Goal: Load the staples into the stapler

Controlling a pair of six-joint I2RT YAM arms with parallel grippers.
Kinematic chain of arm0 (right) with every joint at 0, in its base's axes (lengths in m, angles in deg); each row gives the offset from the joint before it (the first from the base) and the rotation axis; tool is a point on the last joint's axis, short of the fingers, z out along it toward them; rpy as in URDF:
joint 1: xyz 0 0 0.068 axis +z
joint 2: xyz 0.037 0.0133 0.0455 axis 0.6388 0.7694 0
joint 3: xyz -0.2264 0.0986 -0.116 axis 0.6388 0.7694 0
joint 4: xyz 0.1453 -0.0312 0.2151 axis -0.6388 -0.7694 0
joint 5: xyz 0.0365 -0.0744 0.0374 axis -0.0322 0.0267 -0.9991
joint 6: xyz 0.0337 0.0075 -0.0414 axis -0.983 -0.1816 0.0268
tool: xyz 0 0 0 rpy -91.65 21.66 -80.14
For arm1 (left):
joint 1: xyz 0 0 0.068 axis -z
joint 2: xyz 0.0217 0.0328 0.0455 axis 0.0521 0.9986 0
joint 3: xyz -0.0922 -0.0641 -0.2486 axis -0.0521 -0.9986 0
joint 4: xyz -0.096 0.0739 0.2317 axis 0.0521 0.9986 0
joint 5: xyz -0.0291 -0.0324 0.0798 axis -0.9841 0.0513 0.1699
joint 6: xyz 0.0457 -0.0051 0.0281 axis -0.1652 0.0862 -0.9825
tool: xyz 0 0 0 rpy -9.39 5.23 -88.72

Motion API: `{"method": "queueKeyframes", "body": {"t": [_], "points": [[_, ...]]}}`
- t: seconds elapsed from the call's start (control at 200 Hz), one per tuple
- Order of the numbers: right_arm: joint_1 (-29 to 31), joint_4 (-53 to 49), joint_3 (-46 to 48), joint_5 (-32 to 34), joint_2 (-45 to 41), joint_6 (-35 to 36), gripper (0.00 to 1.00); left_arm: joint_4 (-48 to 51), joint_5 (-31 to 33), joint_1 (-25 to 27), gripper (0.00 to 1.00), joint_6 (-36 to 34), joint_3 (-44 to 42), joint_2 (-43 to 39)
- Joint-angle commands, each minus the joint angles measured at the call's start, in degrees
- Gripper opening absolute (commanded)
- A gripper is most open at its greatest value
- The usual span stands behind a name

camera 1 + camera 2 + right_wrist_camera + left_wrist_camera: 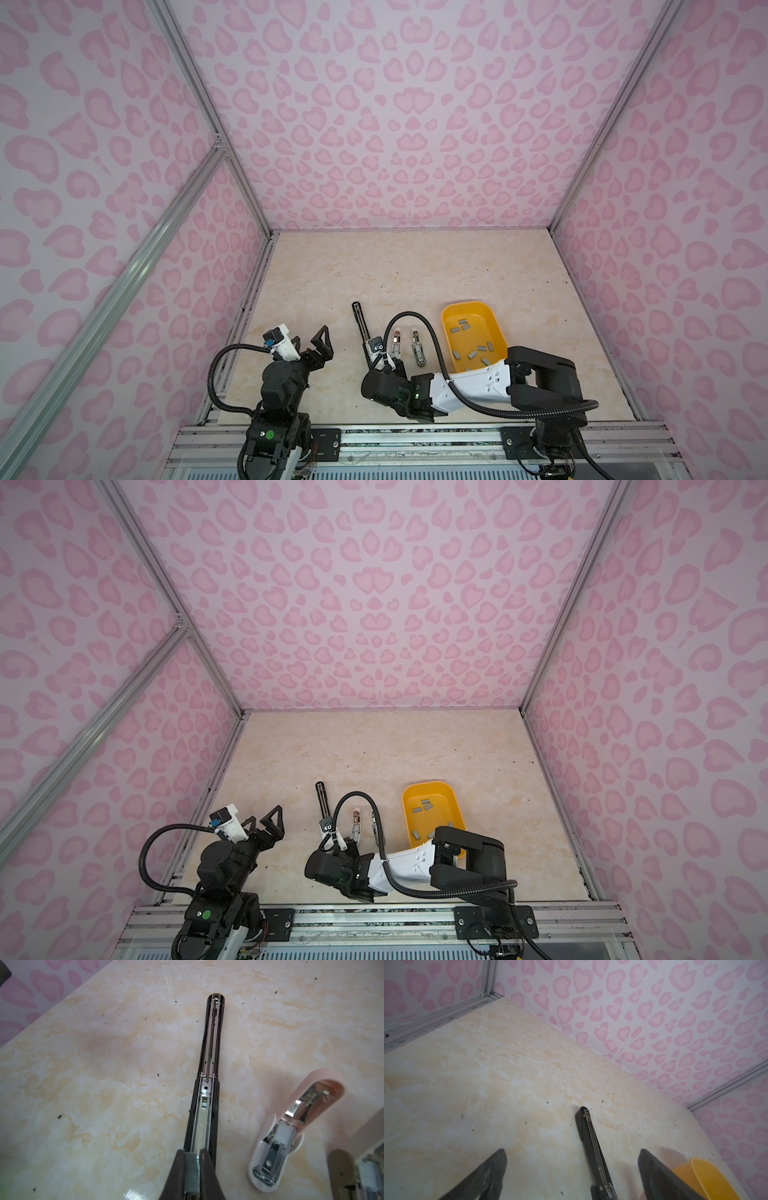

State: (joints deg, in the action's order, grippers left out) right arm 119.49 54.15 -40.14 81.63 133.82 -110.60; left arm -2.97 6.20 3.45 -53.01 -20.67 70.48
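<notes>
Pink-spotted walls enclose a beige marbled tabletop (415, 270). Near its front edge, about midway across, the black stapler (209, 1043) lies opened flat, channel up. The right arm's fingers (176, 1172) are clamped on one strip of staples (192, 1169) over the channel's front end. More staples (471, 354) lie in a yellow tray (465, 306) toward the right edge. The left arm's fingers (488, 1172) stand wide apart, holding nothing.

A robot lab test cell: pink heart-print wall panels (395, 124) on aluminium framing (244, 187) enclose a marble-look desk (415, 270); two robot arms (282, 386) (469, 382) stand on a near-edge rail (415, 440).
</notes>
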Motion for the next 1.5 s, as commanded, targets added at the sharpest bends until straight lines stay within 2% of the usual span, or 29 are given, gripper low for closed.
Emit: {"method": "queueKeyframes", "body": {"t": [0.0,0.41,1.495], "points": [[0.07,-0.48,0.65,1.46,-0.10,-0.95,0.01,-0.89,0.21,0.05,1.00,0.42,0.11,-4.18],[0.10,0.59,1.27,0.25,-0.04,-0.84,0.01,-0.81,0.17,0.03,1.00,0.51,0.21,-4.16],[0.66,-0.04,0.85,2.00,0.25,-0.62,0.01,-0.66,0.28,-0.02,1.00,0.66,0.16,-4.11]]}}
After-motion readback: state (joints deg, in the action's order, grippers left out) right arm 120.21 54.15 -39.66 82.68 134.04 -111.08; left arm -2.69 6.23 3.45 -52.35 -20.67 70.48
